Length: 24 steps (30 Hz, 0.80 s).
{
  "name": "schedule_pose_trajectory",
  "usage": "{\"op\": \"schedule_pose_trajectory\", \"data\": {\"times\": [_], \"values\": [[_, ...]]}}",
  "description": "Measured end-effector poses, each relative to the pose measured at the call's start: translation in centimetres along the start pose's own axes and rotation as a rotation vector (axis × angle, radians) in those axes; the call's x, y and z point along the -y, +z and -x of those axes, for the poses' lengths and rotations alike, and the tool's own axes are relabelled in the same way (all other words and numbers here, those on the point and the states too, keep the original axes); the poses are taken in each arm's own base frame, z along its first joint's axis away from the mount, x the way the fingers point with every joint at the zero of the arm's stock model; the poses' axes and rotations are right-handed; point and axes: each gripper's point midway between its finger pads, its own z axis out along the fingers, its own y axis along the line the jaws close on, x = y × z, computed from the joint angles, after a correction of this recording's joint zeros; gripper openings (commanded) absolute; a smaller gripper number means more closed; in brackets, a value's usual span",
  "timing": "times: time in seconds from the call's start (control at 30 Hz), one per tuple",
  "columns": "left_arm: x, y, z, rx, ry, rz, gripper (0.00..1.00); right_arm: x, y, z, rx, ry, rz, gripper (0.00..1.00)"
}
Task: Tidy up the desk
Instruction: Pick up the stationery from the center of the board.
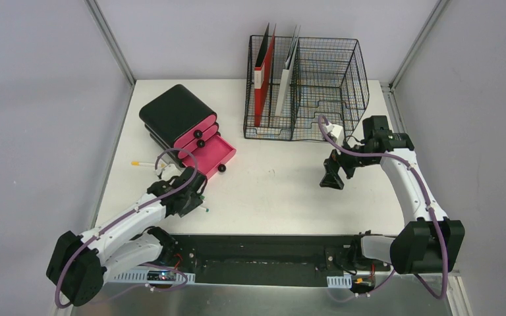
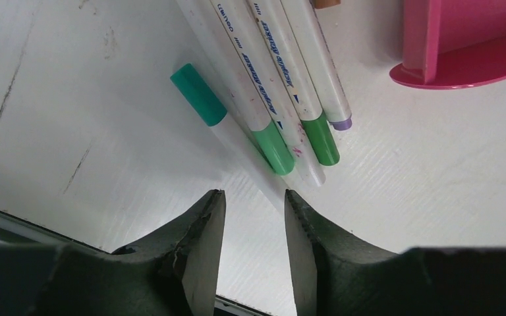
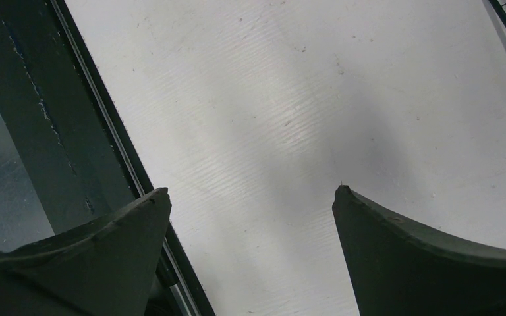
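Note:
The white desk (image 1: pixel 273 197) carries a black drawer unit (image 1: pixel 176 113) at the back left, its bottom pink drawer (image 1: pixel 212 155) pulled out. My left gripper (image 1: pixel 194 191) hovers low in front of that drawer. In the left wrist view its jaws (image 2: pixel 253 192) stand a little apart with only bare desk between them. Just beyond the tips lie several white markers: one with a teal cap (image 2: pixel 199 94), two with green ends (image 2: pixel 273 146), one with a purple end (image 2: pixel 340 122). The drawer's pink corner (image 2: pixel 464 62) lies beside them. My right gripper (image 1: pixel 333 179) is wide open (image 3: pixel 250 191) over bare desk.
A black wire-mesh rack (image 1: pixel 329 85) stands at the back with a red folder (image 1: pixel 263 79) and a white folder (image 1: pixel 284 79) upright in it. A yellow-tipped pen (image 1: pixel 143 163) lies left of the drawers. The desk's near rail (image 3: pixel 99 131) shows in the right wrist view.

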Motion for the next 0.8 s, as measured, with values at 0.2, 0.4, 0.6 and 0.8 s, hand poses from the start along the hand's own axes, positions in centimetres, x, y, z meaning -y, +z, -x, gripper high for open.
{"op": "schedule_pose_trajectory", "data": {"times": [0.2, 0.4, 0.6, 0.8], "values": [[-0.5, 1.3, -0.3, -0.019, -0.006, 0.072, 0.37, 0.0, 0.0, 0.0, 0.0, -0.001, 0.0, 0.97], [-0.9, 2.0, -0.4, -0.032, -0.01, 0.114, 0.34, 0.0, 0.0, 0.0, 0.0, 0.0, 0.0, 0.98], [-0.6, 2.1, -0.4, -0.041, -0.004, 0.125, 0.32, 0.0, 0.0, 0.0, 0.0, -0.002, 0.0, 0.99], [-0.7, 2.1, -0.5, -0.047, -0.001, 0.133, 0.27, 0.0, 0.0, 0.0, 0.0, -0.004, 0.0, 0.99]]}}
